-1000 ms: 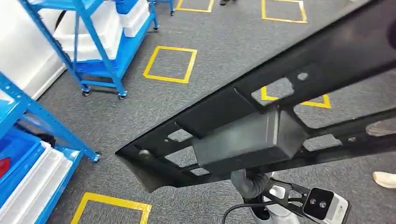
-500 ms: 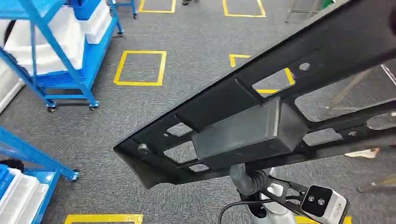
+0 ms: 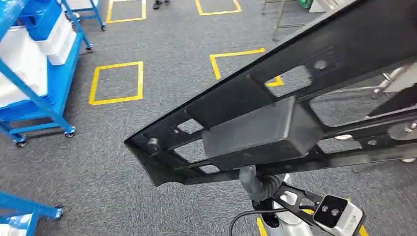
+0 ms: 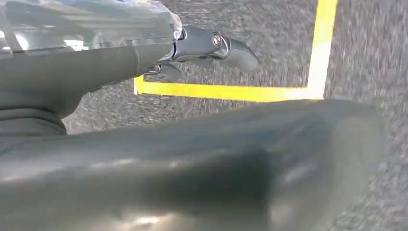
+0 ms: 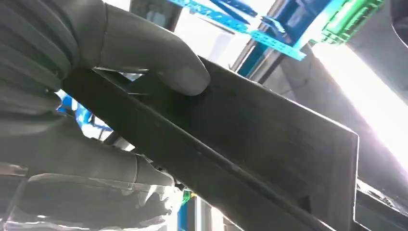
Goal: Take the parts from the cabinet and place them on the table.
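Right hand (image 5: pixel 96 62) grips panel (image 3: pixel 275 123), thumb on top | left hand (image 4: pixel 202 48) open, empty | keep panel level, turn slowly, clear blue rack (image 3: pixel 34 93)

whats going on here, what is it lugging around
The humanoid robot is carrying a long black plastic part across a grey carpeted floor marked with yellow tape squares. Its right hand grips it near the middle, thumb pressed on the panel. The left hand is open over the floor, empty. A blue cart stands off to the side.
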Tool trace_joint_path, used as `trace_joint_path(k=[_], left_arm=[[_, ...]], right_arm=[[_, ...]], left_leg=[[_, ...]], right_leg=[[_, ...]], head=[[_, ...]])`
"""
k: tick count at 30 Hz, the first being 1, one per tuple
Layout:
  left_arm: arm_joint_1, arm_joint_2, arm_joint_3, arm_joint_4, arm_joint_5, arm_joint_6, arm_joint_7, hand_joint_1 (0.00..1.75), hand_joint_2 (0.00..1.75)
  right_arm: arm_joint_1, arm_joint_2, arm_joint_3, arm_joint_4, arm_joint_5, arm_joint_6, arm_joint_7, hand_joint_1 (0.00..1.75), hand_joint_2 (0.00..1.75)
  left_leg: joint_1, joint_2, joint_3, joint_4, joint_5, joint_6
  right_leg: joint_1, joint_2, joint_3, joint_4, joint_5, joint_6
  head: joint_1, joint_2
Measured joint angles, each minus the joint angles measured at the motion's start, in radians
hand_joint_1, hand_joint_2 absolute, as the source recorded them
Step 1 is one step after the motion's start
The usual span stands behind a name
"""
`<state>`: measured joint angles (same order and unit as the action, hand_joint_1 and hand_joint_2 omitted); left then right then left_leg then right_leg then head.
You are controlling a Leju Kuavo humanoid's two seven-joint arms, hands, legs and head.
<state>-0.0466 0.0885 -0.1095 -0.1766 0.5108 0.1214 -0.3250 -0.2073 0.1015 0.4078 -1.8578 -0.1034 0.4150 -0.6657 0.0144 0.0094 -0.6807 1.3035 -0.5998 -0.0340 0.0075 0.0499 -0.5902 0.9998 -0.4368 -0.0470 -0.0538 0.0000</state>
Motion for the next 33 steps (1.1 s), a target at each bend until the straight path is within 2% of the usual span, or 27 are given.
trace_joint_path(k=[1,2,3,4,5,8,9,10,11,13,14,15,16,17,18,19,20,23,24,25,26,28,29,30,31,32,33], left_arm=[[0.0,-0.002,0.0,0.0,0.0,-0.005,-0.006,0.0,0.0],[-0.002,-0.002,0.0,0.0,0.0,-0.01,-0.015,0.0,0.0],[-0.005,-0.003,0.0,0.0,0.0,-0.015,-0.02,0.0,0.0],[-0.006,-0.009,0.0,0.0,-0.001,-0.019,-0.023,0.0,0.0],[-0.009,-0.01,0.0,0.0,-0.003,-0.021,-0.027,0.0,0.0],[-0.02,-0.022,0.0,0.0,-0.003,-0.03,-0.029,0.0,0.0],[-0.021,-0.029,0.0,0.0,-0.003,-0.033,-0.029,0.0,0.0],[-0.019,-0.03,0.0,0.0,-0.003,-0.034,-0.029,0.0,0.0],[-0.016,-0.032,0.0,0.0,-0.003,-0.035,-0.028,0.0,0.0],[-0.007,-0.034,0.0,0.0,-0.003,-0.036,-0.028,0.0,0.0],[-0.007,-0.034,0.0,0.0,-0.003,-0.036,-0.028,0.0,0.0],[-0.007,-0.035,0.0,0.0,-0.003,-0.036,-0.028,0.0,0.0],[-0.008,-0.036,0.0,0.0,-0.003,-0.035,-0.028,0.0,0.0],[-0.008,-0.037,0.0,0.0,-0.003,-0.032,-0.028,0.0,0.0],[-0.008,-0.04,0.0,0.0,-0.003,-0.032,-0.028,0.0,0.0],[-0.007,-0.041,0.0,0.0,-0.001,-0.031,-0.028,0.0,0.0],[-0.006,-0.043,0.0,0.0,0.0,-0.029,-0.029,0.0,0.0],[-0.008,-0.046,0.0,0.0,0.009,-0.017,-0.028,0.0,0.0],[-0.01,-0.049,0.0,-0.001,0.014,-0.015,-0.028,0.0,0.0],[-0.01,-0.05,0.0,-0.001,0.015,-0.014,-0.028,0.0,0.0],[-0.007,-0.052,0.0,-0.001,0.016,-0.015,-0.028,0.0,0.0],[-0.003,-0.053,0.002,-0.001,0.026,-0.009,-0.03,0.0,0.0],[0.0,-0.054,0.003,-0.001,0.029,-0.006,-0.03,0.0,0.0],[0.003,-0.054,0.004,-0.001,0.033,-0.002,-0.03,0.0,0.0],[0.006,-0.055,0.005,-0.001,0.033,0.001,-0.029,0.0,0.0],[0.007,-0.056,0.005,-0.001,0.033,0.003,-0.027,0.0,0.0],[0.006,-0.055,0.005,-0.001,0.033,0.004,-0.026,0.0,0.0]], right_arm=[[-0.001,-0.002,0.003,0.002,0.003,0.0,0.0,1.75,1.75],[-0.004,-0.005,0.005,0.003,0.004,-0.001,0.0,1.75,1.75],[-0.007,-0.008,0.009,0.005,0.007,-0.002,0.0,1.75,1.75],[-0.01,-0.011,0.012,0.007,0.011,-0.006,0.0,1.75,1.75],[-0.014,-0.013,0.014,0.01,0.02,-0.012,0.0,1.75,1.75],[-0.013,-0.03,0.021,0.021,0.031,-0.021,0.0,1.75,1.75],[-0.012,-0.037,0.024,0.025,0.034,-0.025,0.0,1.75,1.75],[-0.013,-0.043,0.025,0.028,0.036,-0.029,0.0,1.75,1.75],[-0.014,-0.045,0.026,0.031,0.036,-0.031,0.0,1.75,1.75],[-0.01,-0.051,0.026,0.039,0.036,-0.032,0.0,1.75,1.75],[-0.008,-0.054,0.026,0.041,0.036,-0.032,0.0,1.75,1.75],[-0.007,-0.056,0.026,0.045,0.036,-0.032,0.0,1.75,1.75],[-0.006,-0.057,0.026,0.048,0.035,-0.032,0.0,1.75,1.75],[-0.007,-0.058,0.026,0.05,0.032,-0.032,0.0,1.75,1.75],[-0.007,-0.058,0.026,0.05,0.028,-0.031,0.0,1.75,1.75],[-0.008,-0.058,0.026,0.05,0.025,-0.031,0.0,1.75,1.75],[-0.009,-0.058,0.026,0.052,0.023,-0.029,0.0,1.75,1.75],[-0.01,-0.061,0.026,0.057,0.017,-0.027,0.0,1.75,1.75],[-0.011,-0.062,0.027,0.058,0.016,-0.027,0.0,1.75,1.75],[-0.014,-0.063,0.028,0.061,0.016,-0.027,0.0,1.75,1.75],[-0.021,-0.062,0.032,0.065,0.016,-0.027,0.0,1.75,1.75],[-0.022,-0.063,0.038,0.077,-0.002,-0.027,0.0,1.75,1.75],[-0.022,-0.063,0.04,0.085,-0.008,-0.027,0.0,1.75,1.75],[-0.023,-0.064,0.042,0.091,-0.01,-0.028,0.0,1.75,1.75],[-0.023,-0.064,0.043,0.098,-0.014,-0.029,0.0,1.75,1.75],[-0.023,-0.064,0.043,0.102,-0.016,-0.032,0.0,1.75,1.75],[-0.023,-0.064,0.044,0.105,-0.019,-0.035,0.0,1.75,1.75]], left_leg=[[0.003,-0.001,0.021,-0.056,0.043,-0.001],[0.007,-0.011,0.059,-0.146,0.098,-0.003],[0.012,-0.036,0.096,-0.233,0.143,-0.006],[0.016,-0.09,0.11,-0.269,0.128,-0.007],[0.016,-0.091,0.113,-0.28,0.127,0.001],[0.009,-0.063,0.113,-0.281,0.132,0.02],[0.014,-0.049,0.117,-0.291,0.138,0.03],[0.012,-0.037,0.12,-0.295,0.139,0.036],[0.009,-0.025,0.121,-0.296,0.138,0.04],[0.005,0.003,0.121,-0.296,0.135,0.044],[0.005,0.016,0.121,-0.295,0.133,0.045],[0.005,0.028,0.122,-0.295,0.131,0.045],[0.005,0.04,0.125,-0.295,0.129,0.043],[0.005,0.052,0.13,-0.295,0.125,0.041],[0.004,0.061,0.136,-0.295,0.121,0.038],[0.003,0.07,0.141,-0.296,0.118,0.033],[-0.004,0.079,0.141,-0.293,0.113,0.025],[-0.004,0.111,0.154,-0.302,0.109,0.011],[-0.002,0.111,0.157,-0.301,0.102,0.004],[0.003,0.061,0.154,-0.281,0.088,0.0],[0.004,0.029,0.13,-0.231,0.057,0.0],[0.004,0.006,0.042,-0.062,-0.013,-0.002],[0.004,0.004,0.015,-0.017,-0.019,-0.003],[0.004,0.002,0.005,-0.008,-0.005,-0.004],[0.005,0.001,0.012,-0.04,0.025,-0.002],[0.005,-0.002,0.036,-0.103,0.071,0.0],[0.005,-0.016,0.069,-0.186,0.119,0.003]], right_leg=[[-0.001,0.015,0.001,0.003,-0.001,0.003],[-0.003,0.03,0.002,0.009,-0.004,0.007],[-0.006,0.042,0.001,0.017,-0.009,0.013],[-0.003,0.052,-0.006,0.026,-0.014,0.021],[-0.004,0.064,-0.016,0.034,-0.013,0.026],[-0.01,0.092,-0.023,0.025,-0.004,0.046],[-0.014,0.073,-0.026,0.034,-0.011,0.049],[-0.007,0.016,-0.039,0.064,-0.033,0.053],[-0.009,-0.012,-0.07,0.125,-0.067,0.056],[-0.013,-0.036,-0.153,0.287,-0.132,0.06],[-0.014,-0.039,-0.177,0.331,-0.139,0.061],[-0.015,-0.041,-0.178,0.328,-0.124,0.061],[-0.015,-0.046,-0.155,0.279,-0.09,0.06],[-0.014,-0.057,-0.107,0.187,-0.043,0.056],[-0.011,-0.079,-0.056,0.094,-0.005,0.051],[-0.001,-0.133,-0.023,0.029,-0.007,0.045],[0.008,-0.128,-0.023,0.022,-0.007,0.04],[0.011,-0.088,-0.026,0.022,-0.008,0.029],[-0.001,-0.075,-0.016,0.01,-0.002,0.022],[-0.002,-0.066,-0.011,0.005,0.0,0.02],[-0.003,-0.058,-0.011,0.004,0.0,0.014],[-0.001,-0.031,-0.01,0.005,-0.001,0.007],[0.0,-0.018,-0.009,0.005,-0.001,0.007],[0.0,-0.003,-0.008,0.006,-0.002,0.006],[0.0,0.013,-0.007,0.008,-0.002,0.006],[0.0,0.027,-0.006,0.01,-0.003,0.008],[-0.001,0.04,-0.004,0.013,-0.005,0.011]], head=[[0.0,0.0],[0.0,0.0],[0.0,0.0],[0.0,0.0],[0.0,0.0],[0.0,0.0],[0.0,0.0],[0.0,0.0],[0.0,0.0],[0.0,0.0],[0.0,0.0],[0.0,0.0],[0.0,0.0],[0.0,0.0],[0.0,0.0],[0.0,0.0],[0.0,0.0],[0.0,0.0],[0.0,0.0],[0.0,0.0],[0.0,0.0],[0.0,0.0],[0.0,0.0],[0.0,0.0],[0.0,0.0],[0.0,0.0],[0.0,0.0]])
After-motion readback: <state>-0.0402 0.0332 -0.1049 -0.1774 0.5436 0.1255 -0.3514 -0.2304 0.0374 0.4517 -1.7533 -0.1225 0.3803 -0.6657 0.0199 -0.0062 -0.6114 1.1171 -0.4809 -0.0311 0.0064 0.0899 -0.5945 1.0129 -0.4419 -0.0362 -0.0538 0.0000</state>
